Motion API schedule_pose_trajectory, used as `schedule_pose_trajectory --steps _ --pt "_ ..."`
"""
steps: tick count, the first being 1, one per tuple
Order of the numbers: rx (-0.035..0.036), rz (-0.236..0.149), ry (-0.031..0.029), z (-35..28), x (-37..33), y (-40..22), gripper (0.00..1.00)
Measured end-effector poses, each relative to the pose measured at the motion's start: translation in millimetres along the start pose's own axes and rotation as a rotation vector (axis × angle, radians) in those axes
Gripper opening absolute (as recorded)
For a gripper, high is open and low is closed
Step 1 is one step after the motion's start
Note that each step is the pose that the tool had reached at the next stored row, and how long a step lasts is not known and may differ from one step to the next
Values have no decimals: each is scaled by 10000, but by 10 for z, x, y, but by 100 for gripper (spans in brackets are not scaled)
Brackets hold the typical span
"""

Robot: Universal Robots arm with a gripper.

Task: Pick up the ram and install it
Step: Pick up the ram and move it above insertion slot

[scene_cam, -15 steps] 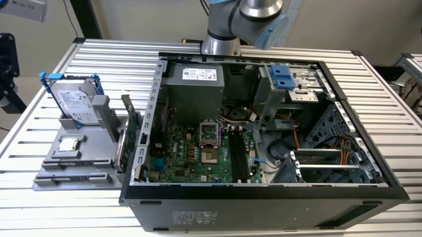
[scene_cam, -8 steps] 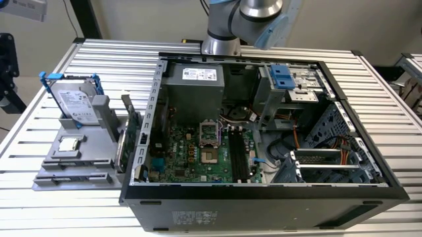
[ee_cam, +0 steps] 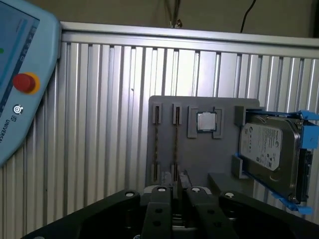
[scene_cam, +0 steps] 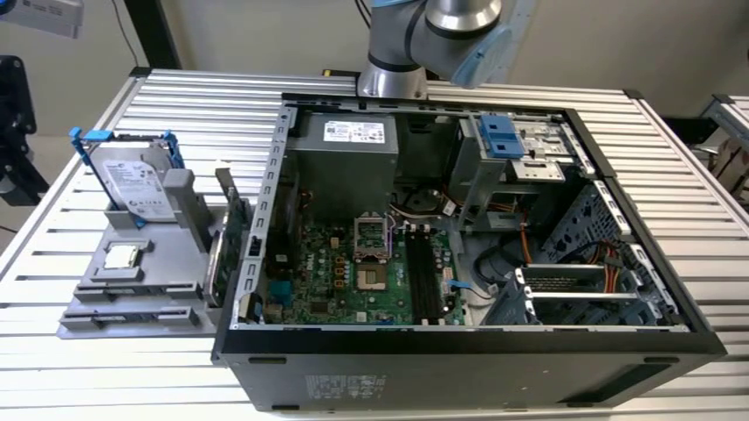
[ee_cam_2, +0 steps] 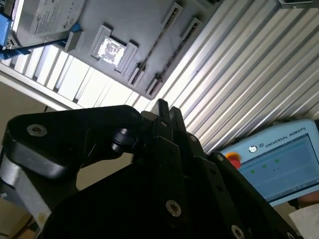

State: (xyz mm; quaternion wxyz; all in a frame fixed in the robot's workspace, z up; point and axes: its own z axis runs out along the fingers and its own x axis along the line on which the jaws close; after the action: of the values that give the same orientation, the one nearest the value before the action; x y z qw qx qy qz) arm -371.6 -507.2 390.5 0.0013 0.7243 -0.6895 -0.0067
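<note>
Since the ram (scene_cam: 238, 230) looks thin, stiff and fragile, pinch its flat faces. It stands at the case's (scene_cam: 279, 158) 9 o'clock in the exterior view. The tool is empty; can't tell whether it's open or closed.

In the exterior view, the open computer case (scene_cam: 468, 263) and the gray parts holder (scene_cam: 129, 303) at the frame's left are seen from above and in front, at middle distance. In both wrist views, the parts holder, hard drive (ee_cam: 269, 144) and teach pendant (ee_cam: 20, 74) are seen past the black end effector (ee_cam: 178, 199), from nearer.
</note>
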Motion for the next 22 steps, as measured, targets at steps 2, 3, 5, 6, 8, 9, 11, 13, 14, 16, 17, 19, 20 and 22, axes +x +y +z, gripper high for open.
schedule_pose_trajectory --steps 2,3,5,6,8,9,11,13,14,16,17,19,20,22 --pt "0 -3 0 0 0 0 100" --pt "0 -4 0 0 0 0 100" --pt "0 -7 0 0 0 0 100" --pt "0 -8 0 0 0 0 100" --pt "0 -11 1 0 0 0 100" --pt "0 -12 0 0 0 0 100" --pt "1 -13 0 5 0 -1 100" --pt "-2 -12 1 19 -1 -3 100" --pt "-1 -11 1 29 0 -6 100" --pt "0 -13 0 48 1 -14 100" --pt "0 -13 0 57 1 -18 100" --pt "0 -12 0 74 1 -22 100" --pt "0 -12 0 85 2 -24 100" --pt "0 -12 0 105 2 -25 100"
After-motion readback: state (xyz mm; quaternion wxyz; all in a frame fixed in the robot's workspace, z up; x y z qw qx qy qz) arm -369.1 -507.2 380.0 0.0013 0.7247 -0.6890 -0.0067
